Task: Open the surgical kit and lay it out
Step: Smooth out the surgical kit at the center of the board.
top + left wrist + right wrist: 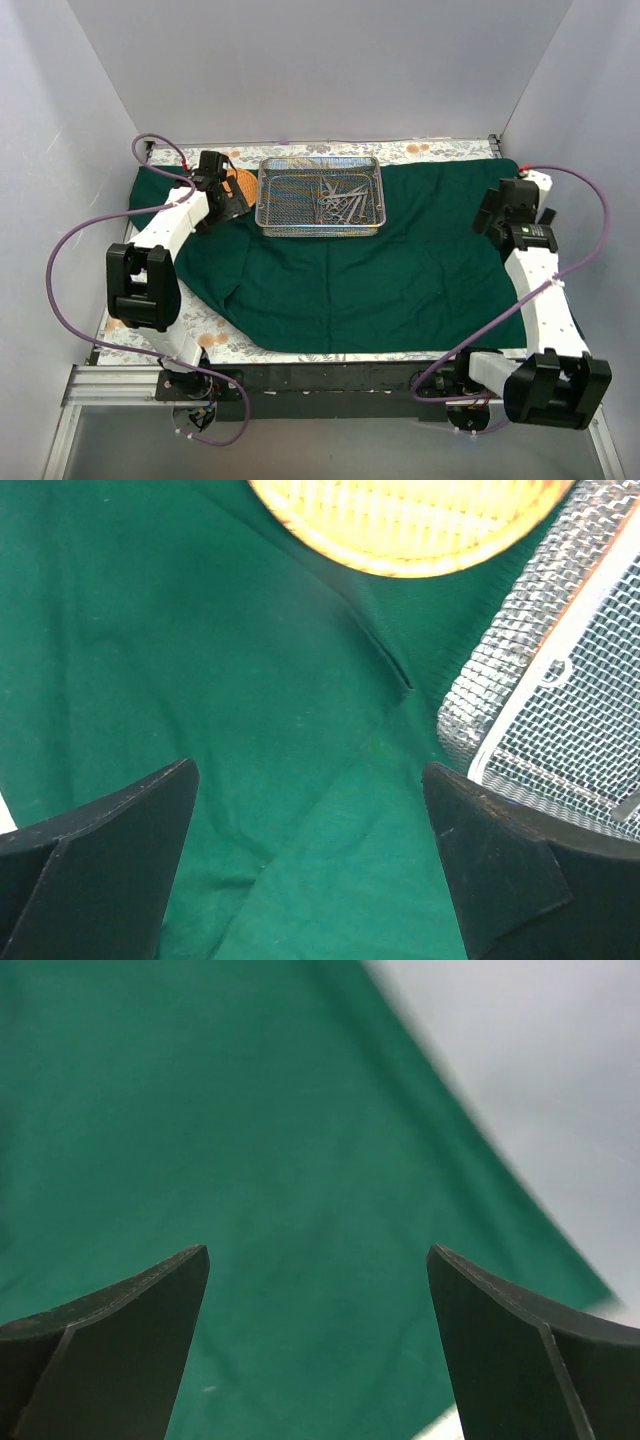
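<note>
The cloth (400, 270) is a dark green woven sheet, matte and softly creased. It is spread over most of the table (215, 335), from the far edge to just short of the near edge, with its near left part drawn in to a rounded fold. On it, towards the far edge and midway between left and right, sits the tray (320, 195): a rectangular basket of fine silver wire mesh with a bright rolled rim and rounded corners. The instruments (343, 200), thin shiny steel pieces with ring handles, lie heaped in its right half.

Just beside the tray's left end is a basket (410, 520), round, orange and tightly woven, also on the cloth.

The left gripper (310, 780) hovers above the cloth near the basket and the tray's left corner, its matte black wedge fingers (110, 850) spread wide with nothing between them. The right gripper (318, 1260) hangs over the cloth at the far right corner, fingers likewise released and holding nothing.

The table top shows a floral print along its edges. Purple cables (70, 250) loop from both arms. A small label on the right wrist cannot be read.
</note>
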Controlling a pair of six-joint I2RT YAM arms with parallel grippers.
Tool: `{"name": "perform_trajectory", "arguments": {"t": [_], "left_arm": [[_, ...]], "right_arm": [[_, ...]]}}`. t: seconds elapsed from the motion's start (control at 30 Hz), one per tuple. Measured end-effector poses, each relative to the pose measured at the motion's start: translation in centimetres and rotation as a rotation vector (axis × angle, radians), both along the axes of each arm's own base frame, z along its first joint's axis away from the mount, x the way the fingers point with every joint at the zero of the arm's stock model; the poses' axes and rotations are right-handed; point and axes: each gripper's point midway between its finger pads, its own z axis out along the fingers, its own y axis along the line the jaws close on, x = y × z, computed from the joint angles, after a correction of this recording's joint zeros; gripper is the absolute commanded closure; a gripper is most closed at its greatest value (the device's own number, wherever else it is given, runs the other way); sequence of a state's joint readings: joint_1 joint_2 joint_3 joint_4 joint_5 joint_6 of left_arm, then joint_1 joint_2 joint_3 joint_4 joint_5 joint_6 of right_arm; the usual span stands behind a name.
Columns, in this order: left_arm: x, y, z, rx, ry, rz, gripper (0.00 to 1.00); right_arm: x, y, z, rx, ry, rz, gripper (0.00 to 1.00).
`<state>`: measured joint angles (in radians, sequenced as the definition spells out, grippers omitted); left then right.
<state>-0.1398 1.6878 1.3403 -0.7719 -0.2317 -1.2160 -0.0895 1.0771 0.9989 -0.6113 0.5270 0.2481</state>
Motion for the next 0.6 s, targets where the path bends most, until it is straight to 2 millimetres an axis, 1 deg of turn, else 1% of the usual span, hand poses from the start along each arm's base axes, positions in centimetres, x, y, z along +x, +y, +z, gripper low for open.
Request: {"name": "perform_trajectory", "arguments": {"t": [0.07, 0.13, 0.2, 0.3, 0.4, 0.47, 0.57, 0.6], "left_arm": [[0.1, -0.3, 0.1, 0.006, -0.007, -0.001, 0.09], [0.3, -0.6, 0.1, 0.004, -0.016, 0.006, 0.12], [0.6, -0.9, 0.0, -0.005, -0.027, 0.025, 0.15], [1.4, -1.1, -0.6, -0.021, -0.033, 0.06, 0.21], [2.4, -1.4, -1.9, -0.03, -0.022, 0.092, 0.27], [3.0, -1.5, -3.1, -0.032, -0.008, 0.109, 0.33], [3.5, -1.8, -4.4, -0.034, 0.012, 0.126, 0.36], [3.7, -1.8, -4.8, -0.035, 0.017, 0.131, 0.39]], "right_arm": [[1.9, 2.2, -0.9, 0.035, 0.005, 0.101, 0.02], [3.3, 4.2, -1.8, 0.066, 0.017, 0.189, 0.02], [4.3, 6.3, -2.8, 0.089, 0.039, 0.268, 0.03], [5.1, 8.8, -4.1, 0.12, 0.07, 0.362, 0.02], [5.3, 10.4, -4.9, 0.144, 0.094, 0.421, 0.03], [5.5, 11.0, -5.0, 0.153, 0.091, 0.449, 0.03], [5.8, 11.7, -4.8, 0.162, 0.081, 0.48, 0.03], [5.8, 11.8, -4.9, 0.165, 0.08, 0.489, 0.03]]}}
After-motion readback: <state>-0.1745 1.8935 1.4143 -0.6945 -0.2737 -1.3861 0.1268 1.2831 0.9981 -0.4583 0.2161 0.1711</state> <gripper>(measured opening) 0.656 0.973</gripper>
